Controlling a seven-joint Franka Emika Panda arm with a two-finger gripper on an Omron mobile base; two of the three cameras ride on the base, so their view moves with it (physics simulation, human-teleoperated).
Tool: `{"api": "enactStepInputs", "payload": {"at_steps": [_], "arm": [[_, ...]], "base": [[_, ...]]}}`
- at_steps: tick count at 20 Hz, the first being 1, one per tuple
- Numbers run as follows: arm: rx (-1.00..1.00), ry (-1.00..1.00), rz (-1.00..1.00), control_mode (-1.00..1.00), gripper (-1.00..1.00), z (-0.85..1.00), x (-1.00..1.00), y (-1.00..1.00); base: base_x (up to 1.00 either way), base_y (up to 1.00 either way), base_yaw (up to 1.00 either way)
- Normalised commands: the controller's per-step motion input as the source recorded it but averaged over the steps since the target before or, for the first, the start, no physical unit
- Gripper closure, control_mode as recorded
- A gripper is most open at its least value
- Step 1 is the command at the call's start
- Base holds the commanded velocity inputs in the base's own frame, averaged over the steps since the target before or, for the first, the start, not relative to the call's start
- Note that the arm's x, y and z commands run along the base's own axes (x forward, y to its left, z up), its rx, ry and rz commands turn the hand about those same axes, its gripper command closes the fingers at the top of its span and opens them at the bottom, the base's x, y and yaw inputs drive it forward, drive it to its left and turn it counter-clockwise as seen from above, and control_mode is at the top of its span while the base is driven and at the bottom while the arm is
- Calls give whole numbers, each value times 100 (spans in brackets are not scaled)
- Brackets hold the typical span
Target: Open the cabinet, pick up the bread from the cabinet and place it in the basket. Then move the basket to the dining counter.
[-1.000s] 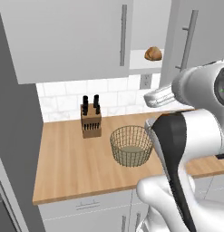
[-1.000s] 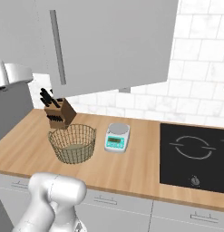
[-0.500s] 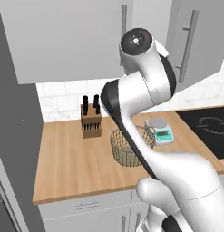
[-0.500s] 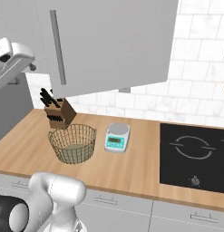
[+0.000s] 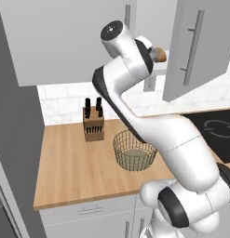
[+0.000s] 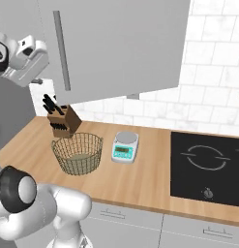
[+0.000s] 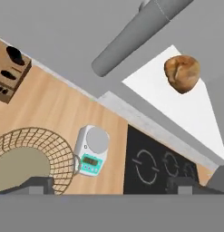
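Observation:
The cabinet stands open, its grey door point(image 5: 195, 46) swung out with the long bar handle point(image 6: 62, 51) facing the right base view. On the white shelf point(image 7: 190, 113) sits the bread point(image 7: 182, 72), a golden-brown lump point(image 5: 158, 55) just beside my raised hand. My gripper point(image 7: 111, 185) is open, its two dark fingertips point(image 7: 37, 183) far apart with nothing between them. The bread lies ahead of the gripper, off to one side and not touched. The brassy wire basket point(image 5: 133, 151) stands empty on the wood worktop below point(image 6: 78, 152).
A knife block point(image 5: 93, 123) stands against the tiled wall behind the basket. A small teal kitchen scale point(image 6: 126, 147) sits beside the basket, and a black hob point(image 6: 208, 164) is set into the worktop further right. My own arm arches over the basket.
The arm has swung up from low at the right to shelf height, bringing the hand next to the bread. Door, basket and bread have stayed put.

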Motion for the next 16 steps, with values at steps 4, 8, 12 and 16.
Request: {"api": "enactStepInputs", "payload": {"at_steps": [4,8,12,16], "arm": [[0,0,0,-100,-100,-1,33,-73],[3,-8,1,-100,-100,0,-23,-87],[4,-28,0,-100,-100,0,-93,-92],[3,-31,0,-100,-100,0,-96,-97]], "base": [[0,0,0],[0,0,0],[0,0,0],[0,0,0]]}}
